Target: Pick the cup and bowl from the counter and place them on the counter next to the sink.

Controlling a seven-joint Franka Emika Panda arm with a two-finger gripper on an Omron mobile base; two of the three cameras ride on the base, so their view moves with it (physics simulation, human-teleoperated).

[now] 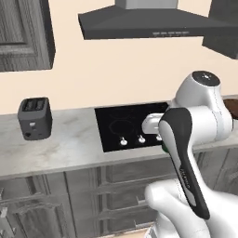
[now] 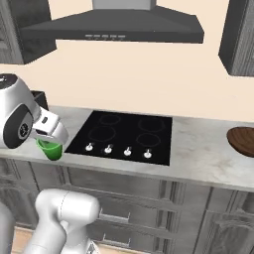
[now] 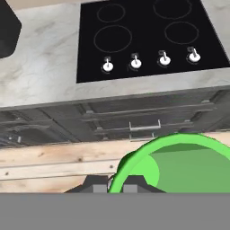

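Left base view, arm: the white arm rises big on the right, its elbow covering the right end of the cooktop (image 1: 130, 125).
Left base view, cup: just a sliver of green, the cup (image 1: 164, 148), peeks out from behind the arm's dark forearm at the near edge of the counter (image 1: 65, 148).
Left base view, toaster: the black toaster (image 1: 35, 118) stands far left on the stone, well apart from the cooktop.
Left base view, bowl: a brown edge of the bowl (image 1: 232, 108) shows at the far right, past the arm.
Right base view, cup: there it is, green and upright, hanging under the white hand at the left, off the near left corner of the cooktop, in front of the counter's edge.
Right base view, claw: the gripper (image 2: 49, 145) is pinched tight on the cup's rim; the fingers themselves I can't make out here.
Right base view, bowl: sits far right on the counter, well apart from the cooktop.
Right base view, hood: a dark hood (image 2: 114, 27) hangs above the burners.
Hand view, claw: two dark tips clamped on the cup's near rim, one inside, one outside.
Hand view, cup: big and green at the bottom, open mouth in sight, held out over the wooden floor (image 3: 54, 161) in front of the dark cabinets (image 3: 134, 117).
Hand view, cooktop: four knobs (image 3: 150, 60) along its near edge.
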